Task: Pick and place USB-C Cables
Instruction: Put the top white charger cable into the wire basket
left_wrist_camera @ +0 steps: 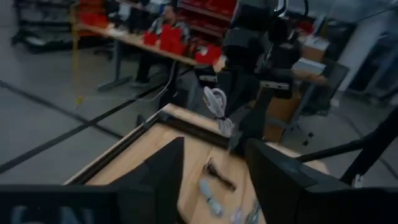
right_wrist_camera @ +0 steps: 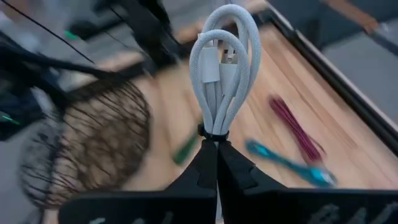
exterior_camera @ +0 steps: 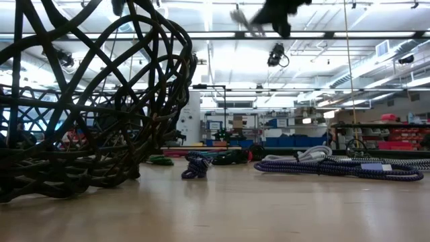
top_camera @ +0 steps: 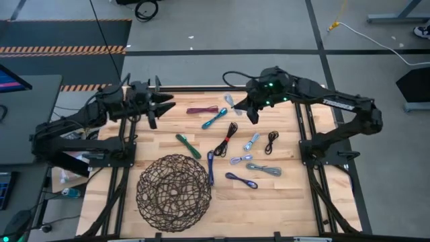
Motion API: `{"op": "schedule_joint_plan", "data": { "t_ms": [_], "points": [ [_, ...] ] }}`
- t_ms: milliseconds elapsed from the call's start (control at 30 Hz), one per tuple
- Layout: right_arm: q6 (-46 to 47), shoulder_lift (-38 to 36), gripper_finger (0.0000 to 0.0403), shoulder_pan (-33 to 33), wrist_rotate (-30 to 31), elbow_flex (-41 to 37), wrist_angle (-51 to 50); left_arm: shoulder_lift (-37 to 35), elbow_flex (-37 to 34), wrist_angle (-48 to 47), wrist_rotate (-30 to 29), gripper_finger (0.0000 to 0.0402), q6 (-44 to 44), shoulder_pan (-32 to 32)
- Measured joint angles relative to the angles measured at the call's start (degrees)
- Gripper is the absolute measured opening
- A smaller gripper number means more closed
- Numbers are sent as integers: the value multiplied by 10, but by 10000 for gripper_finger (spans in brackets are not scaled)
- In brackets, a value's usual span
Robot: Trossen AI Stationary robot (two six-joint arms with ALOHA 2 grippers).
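Above the far edge of the pale wooden table (top_camera: 282, 195), at about twelve o'clock from its centre, the right gripper (right_wrist_camera: 217, 149) is clamped tight on a white braided coiled USB-C cable (right_wrist_camera: 222, 68), which stands up out of its fingertips and hangs clear of the tabletop.

At about ten o'clock, over the far left corner, the left gripper (top_camera: 161, 107) hovers with its fingers spread apart and nothing between them.

On the wood below lie the other coiled cables: a maroon cable (top_camera: 202, 109) and a teal cable (top_camera: 214, 119) near twelve o'clock, a black-and-red cable (top_camera: 226, 138) at the centre, a green cable (top_camera: 189, 146) toward nine o'clock, a black cable (top_camera: 271, 141) and a light blue cable (top_camera: 251, 142) toward two o'clock. A pale grey-blue cable (top_camera: 241, 159), a grey cable (top_camera: 264, 169) and a purple cable (top_camera: 241, 180) sit toward four o'clock. A dark blue cable (top_camera: 210, 167) lies just beside the large round dark wire-mesh basket (top_camera: 174, 193), which sits at seven o'clock.
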Motion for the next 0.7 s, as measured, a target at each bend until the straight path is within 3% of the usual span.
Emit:
{"op": "schedule_joint_plan", "data": {
  "t_ms": [267,700],
  "points": [
    [18,3,0,68,-2,7,55,89,0,147,71,268,-15,-16],
    [27,49,0,124,-3,7,114,177,0,260,138,277,-60,-45]
  ]
}}
